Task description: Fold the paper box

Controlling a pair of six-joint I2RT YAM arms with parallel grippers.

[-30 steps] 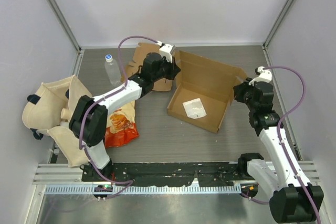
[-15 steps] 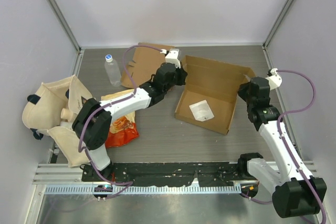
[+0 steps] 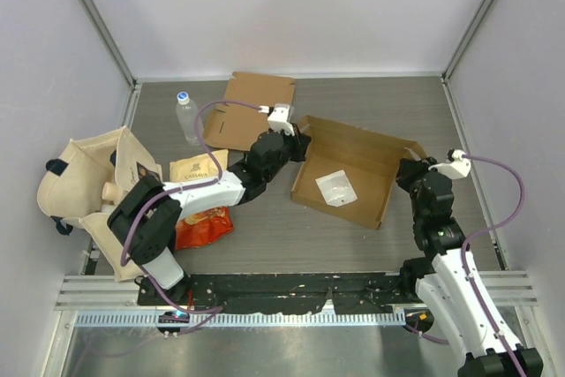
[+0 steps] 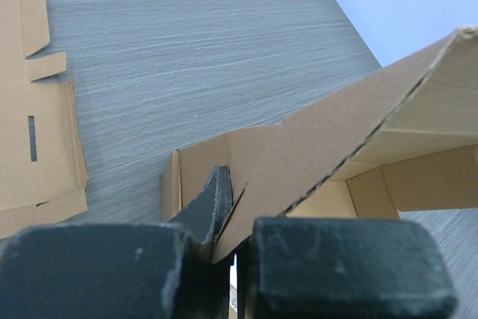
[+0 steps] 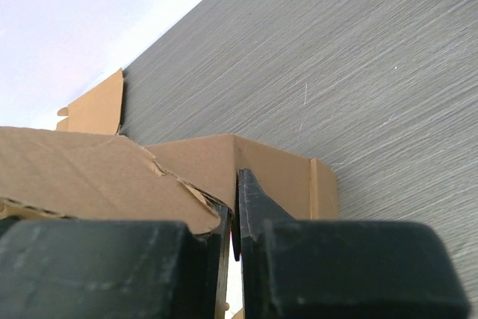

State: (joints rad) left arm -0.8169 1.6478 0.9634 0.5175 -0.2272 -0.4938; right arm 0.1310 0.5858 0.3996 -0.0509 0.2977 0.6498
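Currently the paper box lies open mid-surface, pinched at both ends: the left claw is clamped tight on its left corner wall, and the right claw has its jaws all but together on the frayed right wall. Pulling unevenly could rip that ragged edge, or let the thin card slip free and tip out the white packet. Bare surface lies before and behind the box, but the flat cardboard sheet crowds the left arm.
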